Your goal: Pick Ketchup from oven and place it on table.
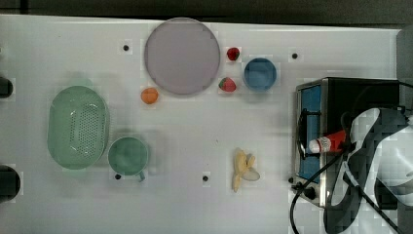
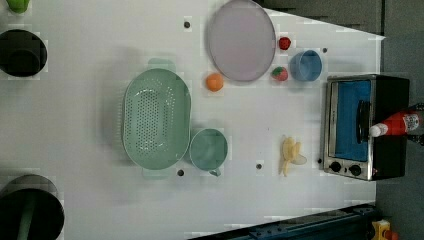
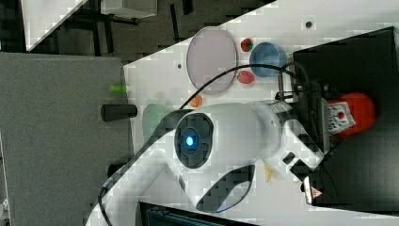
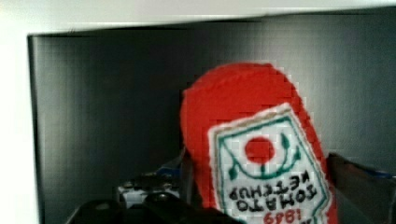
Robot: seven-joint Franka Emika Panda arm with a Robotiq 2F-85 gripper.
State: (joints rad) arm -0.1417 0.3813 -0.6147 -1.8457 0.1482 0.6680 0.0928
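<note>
The Ketchup (image 1: 331, 141), a red bottle with a white cap, lies on its side on top of the black oven (image 1: 311, 97), its cap poking out over the blue glass door. It is also seen on the oven (image 2: 350, 115) in the left view, as the Ketchup (image 2: 400, 123). My gripper (image 1: 347, 141) is at the bottle's body, open, with the white arm behind it. The wrist view has the Ketchup (image 4: 252, 140) close up against the dark oven top, label upside down. In the right view the Ketchup (image 3: 355, 113) shows beyond the arm's wrist. The white table (image 1: 195, 126) spreads to the top view's left.
On the table sit a lilac plate (image 1: 181, 55), a blue bowl (image 1: 259, 73), two strawberries (image 1: 227, 84), an orange (image 1: 149, 95), a green colander (image 1: 78, 126), a green cup (image 1: 127, 155) and a peeled banana (image 1: 243, 168). A black cable (image 1: 302, 195) loops past the oven's front corner.
</note>
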